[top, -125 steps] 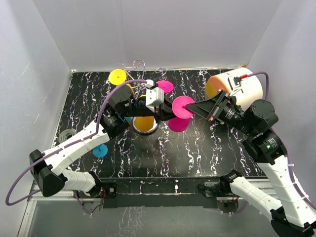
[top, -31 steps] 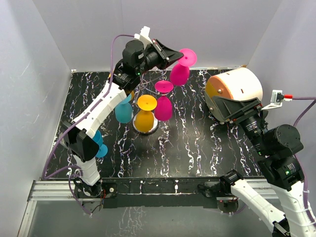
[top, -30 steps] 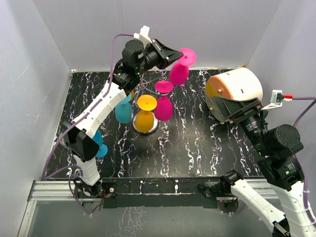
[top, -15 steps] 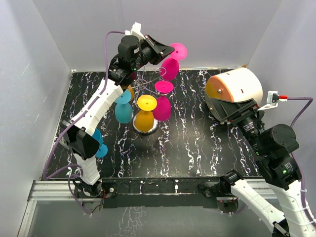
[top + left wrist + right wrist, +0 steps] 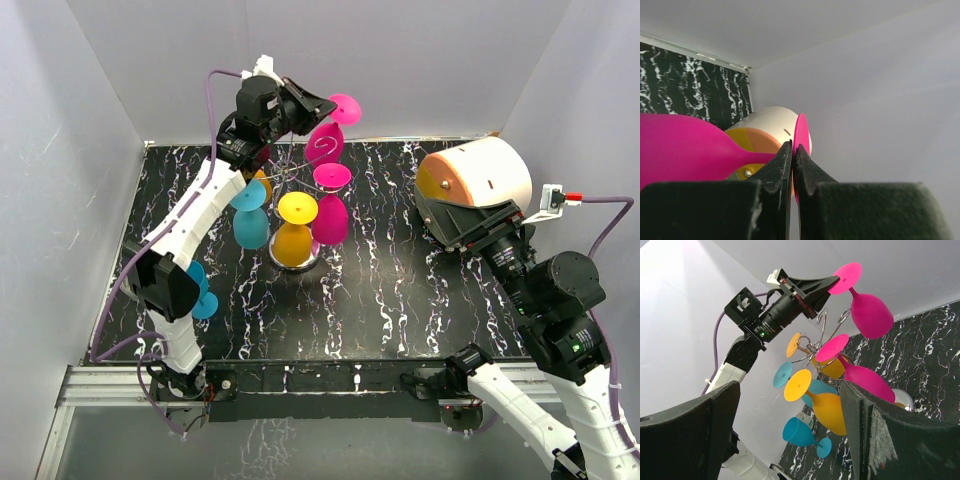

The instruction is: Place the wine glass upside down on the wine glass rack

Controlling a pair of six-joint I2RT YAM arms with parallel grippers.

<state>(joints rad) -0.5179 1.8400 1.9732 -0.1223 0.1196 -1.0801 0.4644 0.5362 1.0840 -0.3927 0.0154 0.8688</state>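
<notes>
My left gripper [image 5: 320,107] is raised high at the back and shut on the round foot of a pink wine glass [image 5: 326,143]. The glass hangs tilted, foot uppermost and bowl down, right by the top curls of the wine glass rack [image 5: 296,178]. Whether it touches the wire I cannot tell. The left wrist view shows the fingers [image 5: 794,148] pinching the foot edge-on, with the bowl [image 5: 680,145] to the left. From the right wrist view I see the glass [image 5: 870,315] beside the rack's wire scrolls [image 5: 824,322]. My right gripper [image 5: 450,222] is open and holds nothing.
Upside-down glasses hang on the rack: pink [image 5: 330,212], yellow [image 5: 293,236] and teal [image 5: 250,222]. The rack's chrome base [image 5: 314,262] shines below them. A teal glass [image 5: 203,300] is on the table by the left arm. A white-and-orange cylinder [image 5: 478,178] lies at right.
The left arm has carried the pink glass toward the back and slightly left, from right of the rack to its top curls. The right gripper has opened and moved to the right.
</notes>
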